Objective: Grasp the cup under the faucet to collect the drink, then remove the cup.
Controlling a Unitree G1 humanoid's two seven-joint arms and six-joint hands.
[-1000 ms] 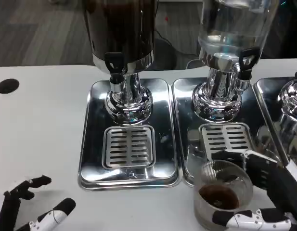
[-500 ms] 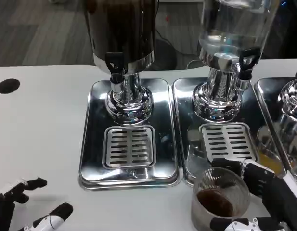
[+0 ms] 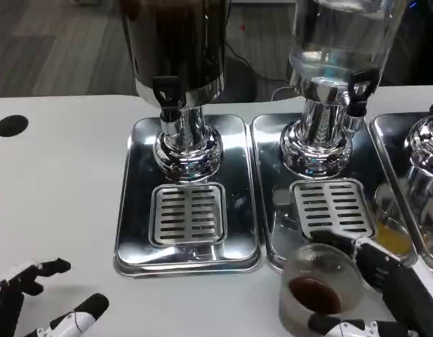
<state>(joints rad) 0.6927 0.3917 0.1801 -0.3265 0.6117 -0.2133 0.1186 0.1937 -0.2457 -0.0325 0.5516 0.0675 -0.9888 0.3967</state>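
Right robot hand (image 3: 384, 295) opening around cup (image 3: 320, 289) | cup: clear ribbed glass, dark drink at bottom | on bench (image 3: 55, 189), front of middle drip tray (image 3: 269, 210) | left robot hand (image 3: 34, 302) open, empty

Right hand (image 3: 377, 295) opening, letting go — left hand (image 3: 41, 302) open, fingers apart.

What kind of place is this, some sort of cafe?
Probably a self-serve drink station, perhaps a mock-up: beverage dispensers with faucets stand on steel drip trays on a white table, and the right hand is letting go of a cup of dark drink.
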